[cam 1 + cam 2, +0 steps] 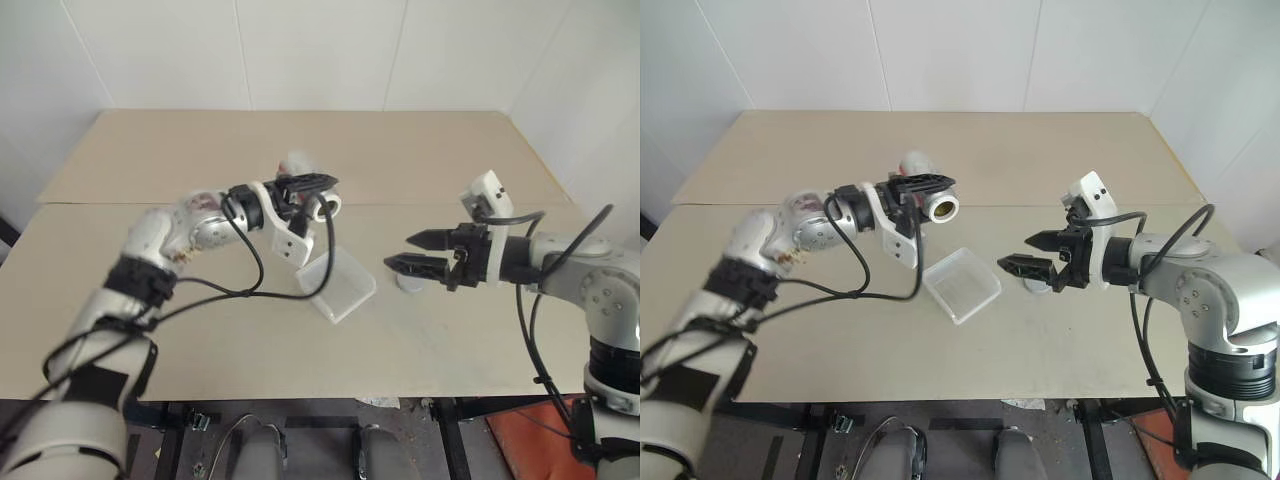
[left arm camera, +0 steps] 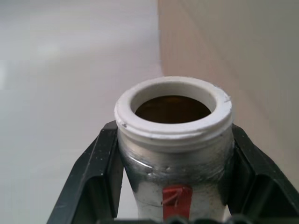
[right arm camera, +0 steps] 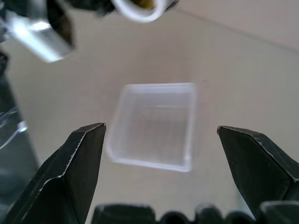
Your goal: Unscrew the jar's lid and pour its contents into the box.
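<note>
My left gripper (image 2: 173,135) is shut on the jar (image 2: 174,154), held up off the table and lying roughly level. Its open white-rimmed mouth (image 1: 942,207) faces the right arm, and something brown shows inside it. The box (image 1: 962,285) lies on the table below and to the right of the jar's mouth, and I see nothing in it. My right gripper (image 1: 1017,251) hovers just right of the box, fingers wide open with nothing between them, pointing at the box (image 3: 154,126). A small round grey lid (image 1: 408,284) lies on the table under the right fingers.
The light wooden table (image 1: 450,160) has a seam across its middle, white walls at the back and right, and its front edge close to me. Black cables hang from both arms. An orange object (image 1: 530,440) lies on the floor at the right.
</note>
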`<state>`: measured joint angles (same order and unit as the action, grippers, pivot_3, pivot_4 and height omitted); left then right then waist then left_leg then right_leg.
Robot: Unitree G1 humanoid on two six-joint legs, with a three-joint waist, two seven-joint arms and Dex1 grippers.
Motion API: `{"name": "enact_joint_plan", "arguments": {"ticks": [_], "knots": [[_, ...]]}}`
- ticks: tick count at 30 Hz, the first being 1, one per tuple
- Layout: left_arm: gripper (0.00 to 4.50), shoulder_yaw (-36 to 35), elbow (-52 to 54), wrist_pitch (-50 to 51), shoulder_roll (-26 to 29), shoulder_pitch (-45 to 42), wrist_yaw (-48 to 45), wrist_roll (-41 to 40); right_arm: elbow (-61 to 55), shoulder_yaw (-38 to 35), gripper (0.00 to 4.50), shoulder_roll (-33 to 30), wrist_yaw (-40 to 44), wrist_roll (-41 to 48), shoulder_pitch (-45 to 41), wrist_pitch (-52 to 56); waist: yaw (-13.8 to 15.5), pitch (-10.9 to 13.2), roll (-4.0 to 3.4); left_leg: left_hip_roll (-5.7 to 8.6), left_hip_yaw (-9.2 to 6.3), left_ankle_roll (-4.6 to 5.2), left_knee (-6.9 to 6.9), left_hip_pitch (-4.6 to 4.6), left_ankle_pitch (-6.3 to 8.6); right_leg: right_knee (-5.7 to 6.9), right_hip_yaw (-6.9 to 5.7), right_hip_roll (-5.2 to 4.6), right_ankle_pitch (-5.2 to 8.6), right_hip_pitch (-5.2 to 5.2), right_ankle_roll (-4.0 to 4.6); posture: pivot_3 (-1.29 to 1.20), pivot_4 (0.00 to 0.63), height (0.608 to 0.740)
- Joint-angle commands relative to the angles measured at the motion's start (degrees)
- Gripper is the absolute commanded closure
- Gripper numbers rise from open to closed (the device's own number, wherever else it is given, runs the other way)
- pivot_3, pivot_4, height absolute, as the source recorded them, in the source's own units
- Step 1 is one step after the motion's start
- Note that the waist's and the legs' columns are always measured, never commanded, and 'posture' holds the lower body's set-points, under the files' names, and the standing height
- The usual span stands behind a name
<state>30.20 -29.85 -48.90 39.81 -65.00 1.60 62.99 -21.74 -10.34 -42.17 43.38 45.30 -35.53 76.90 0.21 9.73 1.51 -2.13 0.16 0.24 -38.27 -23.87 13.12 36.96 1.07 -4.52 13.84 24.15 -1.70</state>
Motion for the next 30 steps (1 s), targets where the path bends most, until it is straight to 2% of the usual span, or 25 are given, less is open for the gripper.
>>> {"name": "enact_joint_plan", "arguments": {"ticks": [1, 6, 9, 18, 22, 26, 28, 30], "knots": [[2.07, 11.4, -0.2, 0.5, 0.6, -5.1, 18.4, 18.3, -0.1, -0.6, 0.05, -1.1, 0.1, 1.9, -2.1, 0.2, 0.3, 0.0, 0.00, 0.04, 0.01, 0.00, -0.03, -0.02, 0.00, 0.04, 0.02, -0.04, 0.01, 0.01, -0.05, 0.00, 0.150, 0.740], [2.07, 18.2, 2.5, 5.0, -0.9, -4.9, 21.7, 26.0, -0.2, -1.3, 0.05, -0.3, -0.8, 3.3, -2.7, 0.0, 0.4, 0.0, 0.00, 0.07, 0.02, 0.00, -0.07, -0.17, 0.00, 0.13, 0.00, -0.09, 0.01, 0.15, -0.09, 0.00, 0.150, 0.740], [2.07, 19.4, 4.1, 7.8, -0.9, -4.1, 22.7, 27.9, -0.5, -2.1, 0.05, 0.4, -2.1, 4.3, -2.9, 0.2, 0.4, 0.0, 0.00, 0.07, 0.01, 0.00, -0.08, -0.32, 0.00, 0.21, -0.01, -0.09, 0.00, 0.25, -0.09, 0.00, 0.150, 0.740], [2.07, 19.0, 3.2, 13.2, -1.2, -4.9, 22.7, 27.9, -2.1, -3.9, 0.05, 0.6, -5.1, 7.8, -2.5, 0.1, 0.4, 0.0, 0.00, 0.08, -0.01, 0.00, -0.18, -0.32, 0.00, 0.19, -0.05, -0.12, 0.00, 0.20, -0.10, 0.00, 0.150, 0.740], [2.07, 17.7, 4.1, 11.9, -0.7, -2.9, 20.3, 23.9, -2.7, -3.3, 0.05, 0.5, -5.7, 8.0, -1.9, -0.5, 0.4, 0.0, 0.00, 0.08, -0.02, 0.00, -0.18, -0.33, 0.00, 0.21, -0.05, -0.12, 0.00, 0.21, -0.10, 0.00, 0.150, 0.740], [2.07, 12.9, 3.5, 9.9, -0.2, 0.9, 13.6, 12.8, -3.5, -3.0, 0.05, 0.6, -6.4, 8.3, -1.5, -0.9, 0.3, 0.0, 0.00, 0.07, -0.02, 0.00, -0.20, -0.31, 0.00, 0.22, -0.05, -0.12, 0.00, 0.21, -0.10, 0.00, 0.150, 0.740], [2.07, 7.5, 2.0, 10.6, -1.2, 4.0, 6.2, 1.3, -3.9, -3.2, 0.05, 0.7, -6.7, 8.5, -1.1, -1.3, 0.3, 0.0, 0.00, 0.07, -0.02, 0.00, -0.23, -0.32, 0.00, 0.22, -0.05, -0.12, 0.00, 0.21, -0.10, 0.00, 0.150, 0.740], [2.07, 0.7, 1.4, 14.7, -3.3, 7.6, -4.8, -14.3, -4.3, -3.4, 0.05, 0.7, -7.1, 8.6, -0.6, -1.5, 0.3, 0.0, 0.00, 0.06, -0.04, 0.00, -0.29, -0.34, 0.00, 0.22, -0.08, -0.13, -0.01, 0.20, -0.10, 0.00, 0.150, 0.740]]}}
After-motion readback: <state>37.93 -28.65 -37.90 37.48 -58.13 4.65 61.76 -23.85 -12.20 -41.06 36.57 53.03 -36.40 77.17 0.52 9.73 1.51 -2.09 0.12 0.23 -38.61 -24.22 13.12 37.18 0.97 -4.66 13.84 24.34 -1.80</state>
